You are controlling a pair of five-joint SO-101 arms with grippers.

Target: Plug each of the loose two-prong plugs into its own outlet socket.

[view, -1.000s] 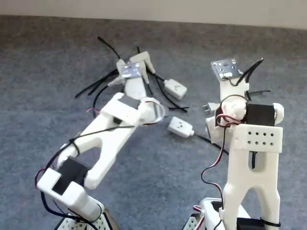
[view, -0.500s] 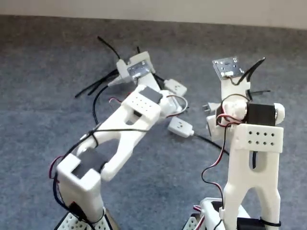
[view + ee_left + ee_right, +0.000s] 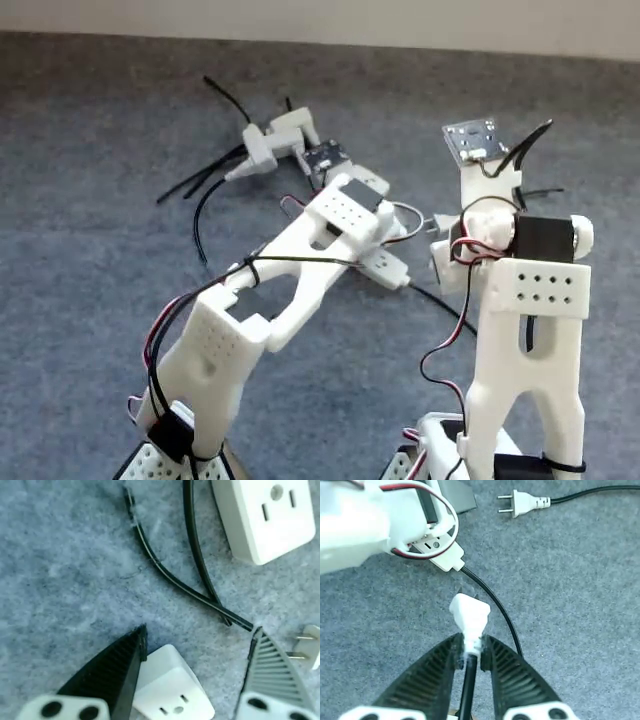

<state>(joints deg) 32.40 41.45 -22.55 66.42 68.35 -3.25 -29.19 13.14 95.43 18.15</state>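
Observation:
My left gripper (image 3: 200,630) hangs open just above the carpet, its jaws either side of a white outlet socket (image 3: 170,692). A second socket (image 3: 270,515) lies farther off, and two black cables (image 3: 175,580) run between the two. A loose two-prong plug (image 3: 307,647) lies beside one finger. My right gripper (image 3: 472,639) is shut on the neck of a white two-prong plug (image 3: 469,612), prongs pointing away, close to a socket (image 3: 445,557) under the left arm (image 3: 340,225). Another loose plug (image 3: 525,503) lies beyond.
White plug parts (image 3: 265,145) and several black cables (image 3: 205,185) are tangled at the far left of the grey carpet (image 3: 90,250). The right arm (image 3: 525,300) stands upright at the right. Bare carpet stretches along the left and near sides.
The left arm has swung right, from over the far-left cable tangle to over the two sockets in the middle. The right arm has stayed still with its plug.

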